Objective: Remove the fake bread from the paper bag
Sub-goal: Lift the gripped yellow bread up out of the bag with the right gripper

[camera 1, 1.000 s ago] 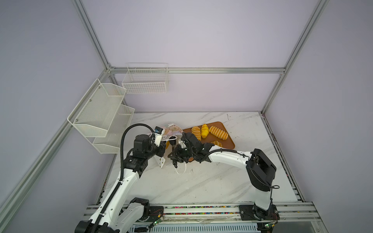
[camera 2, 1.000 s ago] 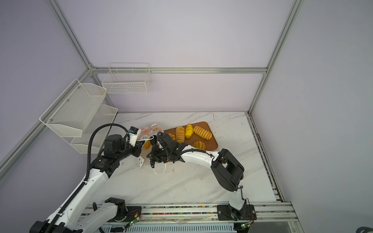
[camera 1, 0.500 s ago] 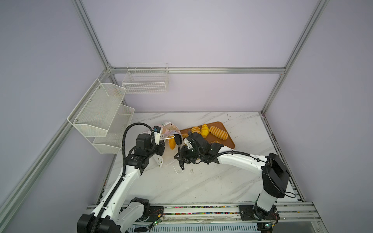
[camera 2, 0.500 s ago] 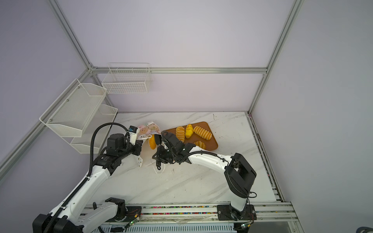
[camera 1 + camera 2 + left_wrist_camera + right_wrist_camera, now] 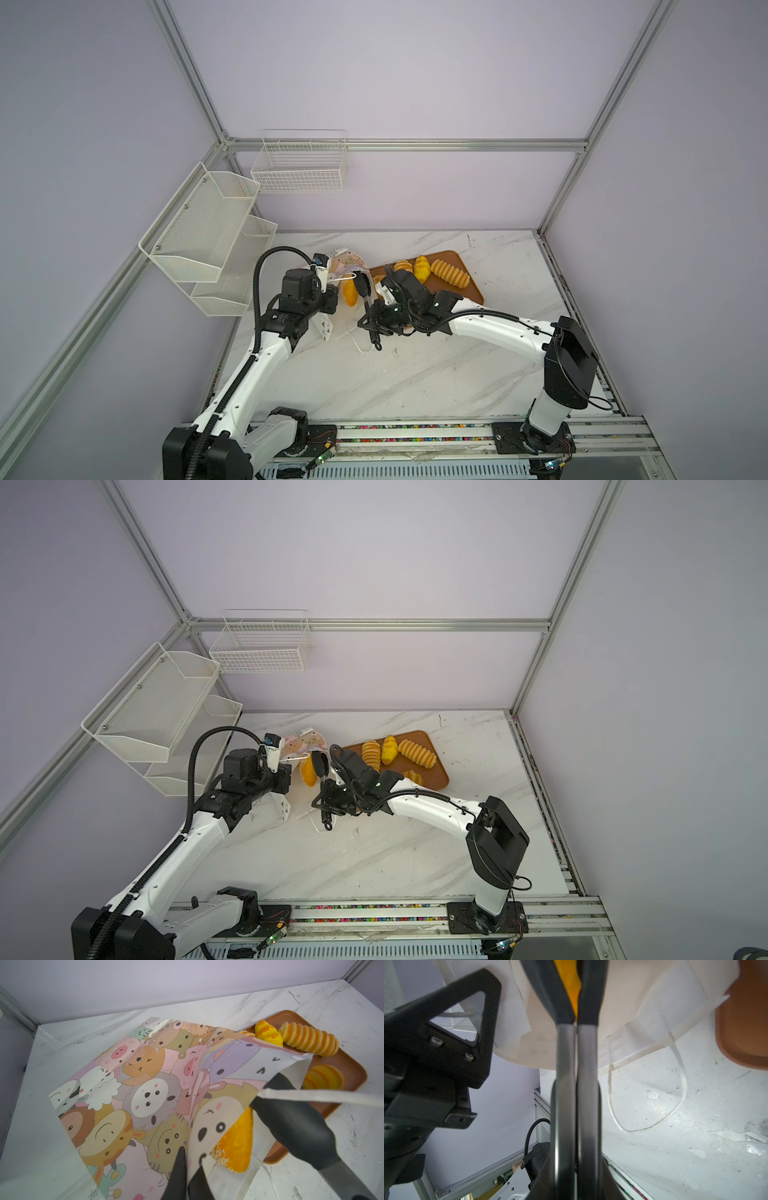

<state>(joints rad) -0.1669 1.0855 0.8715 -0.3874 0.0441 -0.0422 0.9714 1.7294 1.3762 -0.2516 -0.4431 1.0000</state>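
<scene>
My left gripper is shut on the rim of the paper bag, a white bag with a pastel animal print, and holds it up off the table. A golden-yellow fake bread with a crumbed end lies in the bag's mouth. My right gripper reaches into that mouth from the right. The black jaws of the tongs it holds are shut along the bread's edge. In the right wrist view, yellow fake bread fills the narrow gap between them.
An orange-brown tray behind the right wrist carries other pastries, among them a long ridged roll and a small bun. One cord handle of the bag trails on the marble. White wire baskets hang on the left wall.
The left gripper has shifted the bag's rim a little. The right arm's elbow has swung out to the right, and the yellow bread now shows more at the bag's mouth.
</scene>
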